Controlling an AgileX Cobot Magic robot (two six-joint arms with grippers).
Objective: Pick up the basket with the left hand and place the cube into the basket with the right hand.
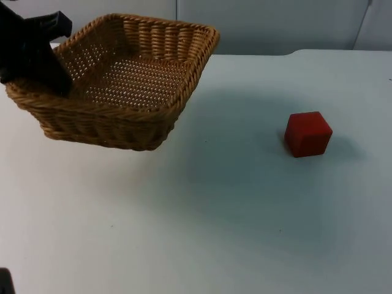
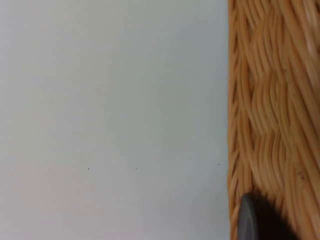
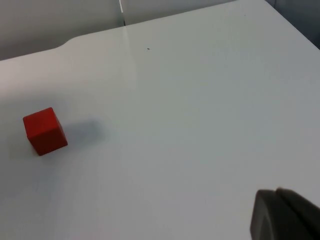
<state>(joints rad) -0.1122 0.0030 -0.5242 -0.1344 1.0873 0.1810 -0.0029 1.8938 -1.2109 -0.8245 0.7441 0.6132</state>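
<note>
Wicker basket (image 1: 131,82) sits at the left side of the table (image 1: 202,214) in the top view, tilted, its near wall raised so that a shadow shows beneath it, which suggests it is lifted off the table, at least on that side. The left tool (image 1: 58,82) is clamped on the basket's left rim, one black finger reaching down inside the wall; in the left wrist view the woven wall (image 2: 272,115) runs beside bare table, with a dark fingertip (image 2: 250,220) pressed against the weave. The basket's inside is open and holds nothing.

Moving right across a wide stretch of bare table, the red cube (image 1: 307,133) rests flat, well apart from the basket and alone. In the right wrist view the cube (image 3: 45,131) lies far ahead of the right tool's fingertip (image 3: 280,215) and off to one side; that tool is shut.

Judging from this, the coming move belongs to the right arm, the nearer one: it must travel to the cube and descend on it, then carry it leftward to the held basket.
</note>
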